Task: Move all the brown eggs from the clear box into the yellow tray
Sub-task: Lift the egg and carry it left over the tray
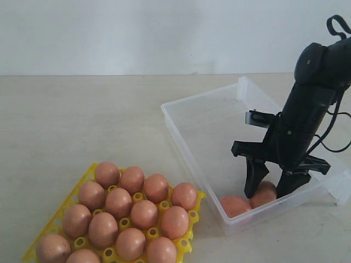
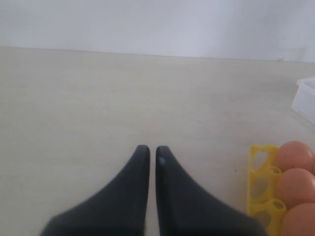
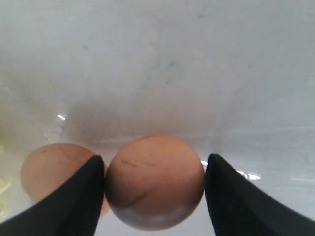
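between the right tool's point(image 3: 153, 189) spread fingers, one brown egg point(image 3: 155, 181)

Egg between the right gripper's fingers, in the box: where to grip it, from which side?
Grip that egg across its widest middle, coming straight down from above. The right gripper already straddles it, open. One finger must slip into the narrow gap beside the second egg.
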